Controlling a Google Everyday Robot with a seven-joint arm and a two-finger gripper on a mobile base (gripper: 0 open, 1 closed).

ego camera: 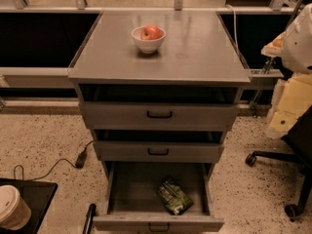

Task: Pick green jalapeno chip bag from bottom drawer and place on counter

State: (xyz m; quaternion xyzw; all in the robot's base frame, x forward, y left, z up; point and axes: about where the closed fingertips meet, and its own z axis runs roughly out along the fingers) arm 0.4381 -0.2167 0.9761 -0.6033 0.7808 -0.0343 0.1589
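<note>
The green jalapeno chip bag (174, 196) lies flat on the floor of the bottom drawer (127, 186), towards its front right. That drawer is pulled out wide. The counter (195, 50) is the grey cabinet top above it. A white, rounded part of my arm (300, 38) shows at the right edge, level with the counter and apart from the cabinet. The gripper itself is partly in view.
A white bowl (148, 42) holding a red apple (151, 32) stands at the counter's back middle. The two upper drawers (159, 115) stand slightly out. An office chair base (287, 162) is at the right. A paper cup (12, 207) on a black surface and a floor cable (58, 165) are at the left.
</note>
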